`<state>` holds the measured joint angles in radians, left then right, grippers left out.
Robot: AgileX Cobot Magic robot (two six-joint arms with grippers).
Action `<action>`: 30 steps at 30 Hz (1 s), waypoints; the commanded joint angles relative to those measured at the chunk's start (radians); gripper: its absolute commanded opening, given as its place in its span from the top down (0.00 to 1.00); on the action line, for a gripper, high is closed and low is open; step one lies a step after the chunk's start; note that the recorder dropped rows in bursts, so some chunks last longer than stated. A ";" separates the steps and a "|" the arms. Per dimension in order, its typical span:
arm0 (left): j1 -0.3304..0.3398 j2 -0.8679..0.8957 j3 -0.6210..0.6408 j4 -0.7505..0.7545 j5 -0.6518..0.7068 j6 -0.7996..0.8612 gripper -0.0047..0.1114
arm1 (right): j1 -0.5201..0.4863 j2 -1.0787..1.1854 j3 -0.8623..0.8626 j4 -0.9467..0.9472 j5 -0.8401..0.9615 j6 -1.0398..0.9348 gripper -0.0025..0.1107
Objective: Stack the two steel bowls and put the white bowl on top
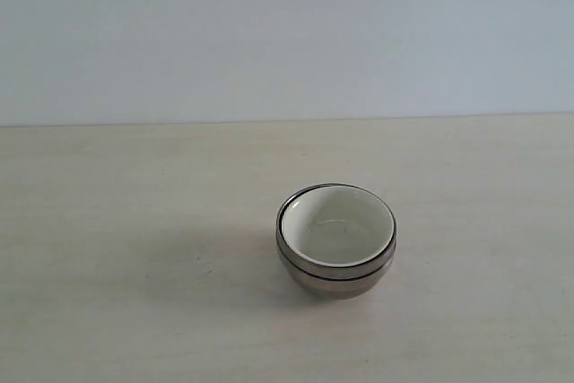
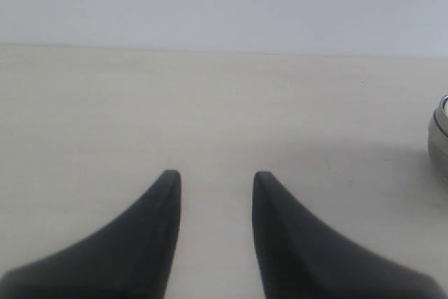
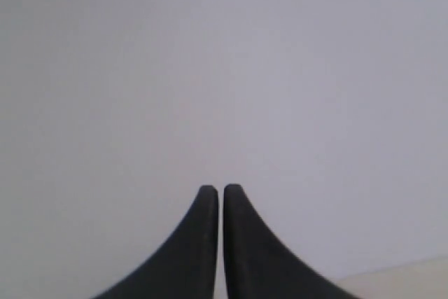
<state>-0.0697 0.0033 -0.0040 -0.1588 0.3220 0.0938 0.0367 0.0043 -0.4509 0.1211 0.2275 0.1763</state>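
Note:
In the exterior view the two steel bowls (image 1: 334, 272) stand nested as one stack on the pale table, slightly right of centre. The white bowl (image 1: 337, 225) sits inside the upper steel bowl, its off-white inside facing up. Neither arm shows in that view. The left wrist view has my left gripper (image 2: 213, 176) open over bare tabletop with nothing between its dark fingers, and the steel stack (image 2: 439, 136) peeks in at the frame edge. My right gripper (image 3: 215, 188) is shut and empty, pointing at the plain wall.
A pale wooden table (image 1: 126, 248) spreads around the stack, and a plain light wall (image 1: 287, 33) rises behind its far edge. A corner of the tabletop (image 3: 406, 281) shows in the right wrist view.

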 commanded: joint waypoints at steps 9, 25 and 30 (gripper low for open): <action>0.003 -0.003 0.004 -0.001 -0.007 0.003 0.68 | -0.007 -0.004 0.451 0.060 -0.295 -0.049 0.98; 0.003 -0.003 0.004 -0.001 -0.007 0.003 0.68 | -0.007 -0.004 0.451 0.057 -0.097 -0.242 0.98; 0.003 -0.003 0.004 -0.001 -0.007 0.003 0.68 | -0.007 -0.004 0.451 0.057 -0.090 -0.225 0.98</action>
<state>-0.0697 0.0033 -0.0040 -0.1588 0.3220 0.0938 0.0321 0.0056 0.0000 0.1855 0.1301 -0.0421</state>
